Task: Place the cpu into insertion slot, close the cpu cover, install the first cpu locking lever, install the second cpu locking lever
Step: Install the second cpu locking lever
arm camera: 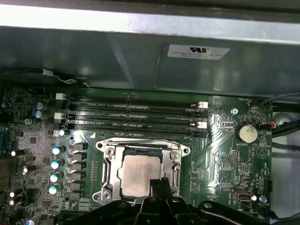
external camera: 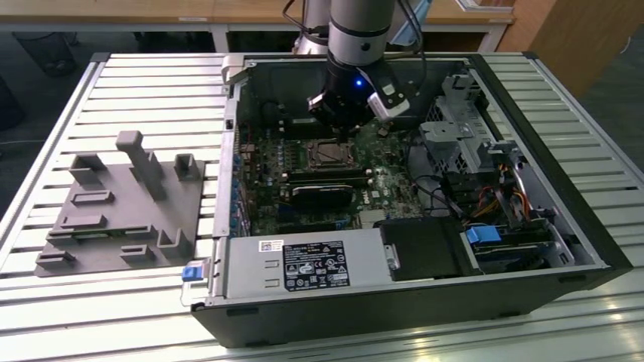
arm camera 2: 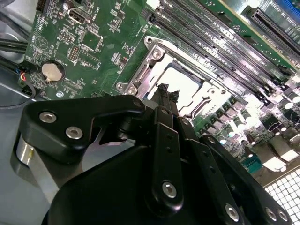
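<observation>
ITEM: silvery-grey square cpu [arm camera: 140, 174] — sitting in the dark metal-rimmed insertion slot [arm camera: 174, 174] under the thin silvery cpu cover [arm camera: 108, 153] | GRIPPER: black gripper [arm camera 2: 165, 92] hovering close, fingers pinched together, holding nothing | RISK: you are risking tips scraping the lid — levers possibly unlatched.

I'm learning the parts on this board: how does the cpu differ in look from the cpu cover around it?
The cpu is a solid, flat, pale grey square; the cpu cover is a shinier silvery frame with an open window in its middle. The cover is larger and rims the cpu, which shows through that window. The gripper tips stand over one edge of the cpu. Both are metal, squarish and lie flat on the motherboard.
</observation>
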You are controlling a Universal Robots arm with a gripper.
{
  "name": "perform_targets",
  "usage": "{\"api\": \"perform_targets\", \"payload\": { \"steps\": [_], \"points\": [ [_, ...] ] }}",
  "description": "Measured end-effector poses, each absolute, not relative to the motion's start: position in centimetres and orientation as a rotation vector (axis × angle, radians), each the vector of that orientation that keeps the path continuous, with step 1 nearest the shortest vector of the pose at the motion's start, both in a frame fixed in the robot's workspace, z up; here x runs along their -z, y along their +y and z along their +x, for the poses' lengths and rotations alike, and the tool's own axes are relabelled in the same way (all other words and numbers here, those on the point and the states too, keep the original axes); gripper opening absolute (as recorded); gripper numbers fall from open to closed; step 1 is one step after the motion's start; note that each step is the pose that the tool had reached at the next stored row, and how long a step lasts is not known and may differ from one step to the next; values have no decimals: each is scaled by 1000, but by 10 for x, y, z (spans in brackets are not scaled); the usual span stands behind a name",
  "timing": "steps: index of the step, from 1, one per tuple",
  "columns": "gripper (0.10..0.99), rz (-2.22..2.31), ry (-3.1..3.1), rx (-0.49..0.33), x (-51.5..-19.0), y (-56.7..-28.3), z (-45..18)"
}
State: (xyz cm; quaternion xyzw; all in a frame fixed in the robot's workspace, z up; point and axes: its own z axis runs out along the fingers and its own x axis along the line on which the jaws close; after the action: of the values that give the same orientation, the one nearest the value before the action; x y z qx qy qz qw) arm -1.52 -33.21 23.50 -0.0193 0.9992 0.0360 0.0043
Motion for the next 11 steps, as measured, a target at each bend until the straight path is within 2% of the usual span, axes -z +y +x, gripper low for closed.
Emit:
{"api": "perform_targets", "payload": {
  "steps": [11],
  "points": [
    [106,-60,3130,-112,-242,-333,-15]
  ]
}}
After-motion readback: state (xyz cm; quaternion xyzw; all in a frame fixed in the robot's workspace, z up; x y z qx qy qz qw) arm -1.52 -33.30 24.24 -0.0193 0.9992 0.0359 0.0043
